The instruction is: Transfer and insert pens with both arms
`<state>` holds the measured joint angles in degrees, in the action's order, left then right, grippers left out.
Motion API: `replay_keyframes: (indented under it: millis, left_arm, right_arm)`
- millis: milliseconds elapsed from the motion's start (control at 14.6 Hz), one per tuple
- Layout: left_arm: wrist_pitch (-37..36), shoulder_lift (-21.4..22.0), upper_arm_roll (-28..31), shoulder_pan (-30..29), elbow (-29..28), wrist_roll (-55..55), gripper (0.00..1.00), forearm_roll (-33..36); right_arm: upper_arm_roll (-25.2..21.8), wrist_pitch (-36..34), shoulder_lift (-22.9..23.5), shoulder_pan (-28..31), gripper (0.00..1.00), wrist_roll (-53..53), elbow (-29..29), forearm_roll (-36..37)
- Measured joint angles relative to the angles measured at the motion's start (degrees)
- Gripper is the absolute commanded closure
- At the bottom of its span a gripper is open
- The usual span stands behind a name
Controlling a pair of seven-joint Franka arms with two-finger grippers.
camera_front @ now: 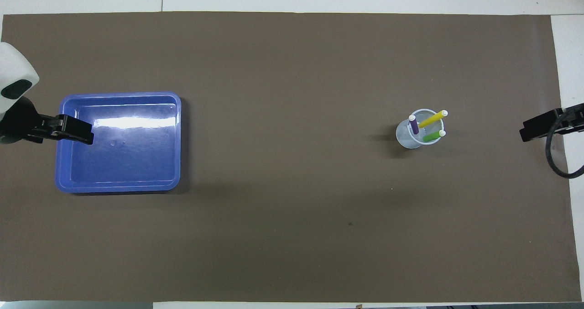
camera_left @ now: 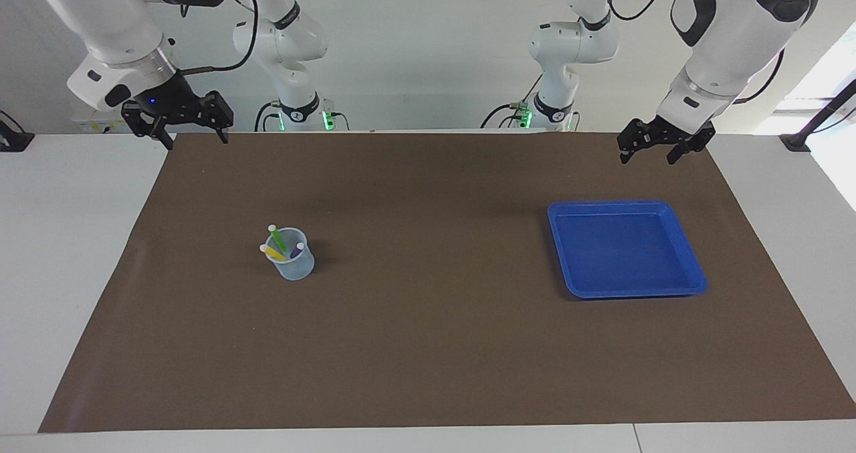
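Three thin pens, yellow [camera_front: 432, 118], purple [camera_front: 414, 126] and green [camera_front: 432, 137], stand tilted in a clear plastic cup [camera_left: 294, 265] on the brown mat [camera_left: 428, 346] covering the counter, well apart from the blue plastic tray [camera_left: 695, 279]. Both arms wait: left pincer [camera_left: 652, 153] and right pincer [camera_left: 194, 136] are released, holding nothing, over the mat's edge.

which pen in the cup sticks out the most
The yellow pen: it leans at a slant with its pale tip well past the cup rim, while the purple pen and green pen show shorter lengths.
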<state>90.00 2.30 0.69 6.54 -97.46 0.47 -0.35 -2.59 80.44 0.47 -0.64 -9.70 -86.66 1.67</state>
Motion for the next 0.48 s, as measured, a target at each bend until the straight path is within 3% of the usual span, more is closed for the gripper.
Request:
replay_keyframes:
  millis: [480]
  left_arm:
    - [0.0,0.0,0.0,0.0,0.0,0.0,0.0,0.0]
  right_arm:
    - [-0.58,0.0,-0.2,0.08,0.0,0.3,-0.44,0.0]
